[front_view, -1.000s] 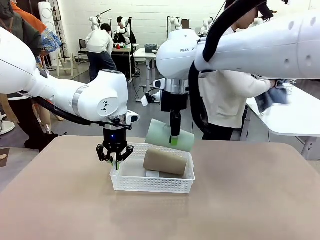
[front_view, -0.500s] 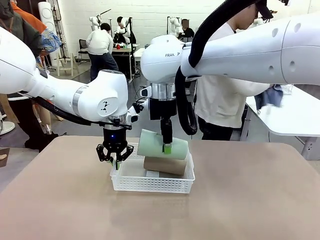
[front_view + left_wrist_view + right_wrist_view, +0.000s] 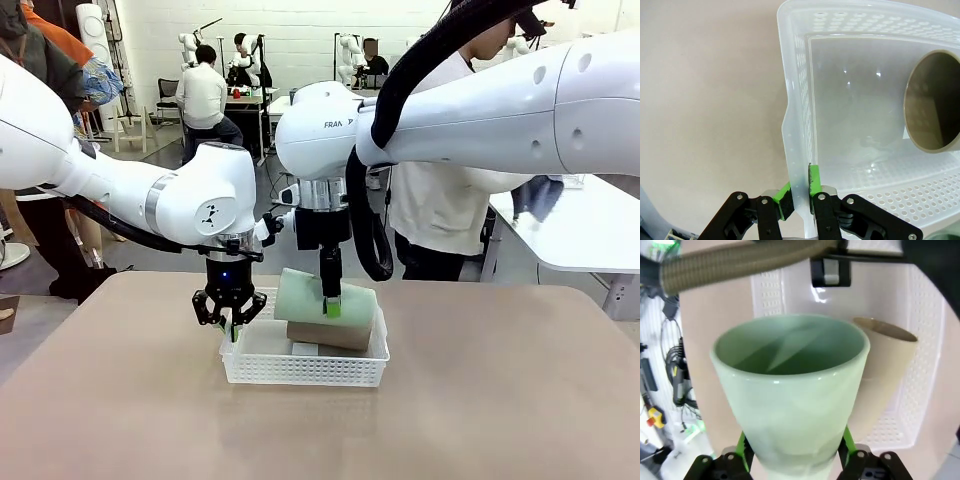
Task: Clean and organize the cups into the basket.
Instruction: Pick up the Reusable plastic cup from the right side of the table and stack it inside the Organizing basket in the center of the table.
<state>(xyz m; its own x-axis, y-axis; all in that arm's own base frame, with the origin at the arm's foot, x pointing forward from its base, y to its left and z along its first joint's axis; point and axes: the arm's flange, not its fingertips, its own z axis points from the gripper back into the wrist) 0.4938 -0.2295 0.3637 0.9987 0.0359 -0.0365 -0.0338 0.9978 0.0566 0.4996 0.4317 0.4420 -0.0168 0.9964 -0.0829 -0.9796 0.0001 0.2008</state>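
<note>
Your right tool (image 3: 331,304) grips the mint-green cup (image 3: 298,293) just above the basket (image 3: 300,369); lower it beside the tan cup (image 3: 345,334). Your left tool (image 3: 799,196) pinches the basket wall: hold firm.

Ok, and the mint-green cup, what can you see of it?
The mint-green cup is tall, tapered and handleless, matte pale green outside with a smooth, slightly shiny rim. It may be ceramic or plastic. Its inside looks empty. It lies on its side in the air, clamped across its narrower part between the green pads of the right end effector. It hangs just above the white basket, directly over the tan cup lying there. Whether the two cups touch cannot be told.
</note>
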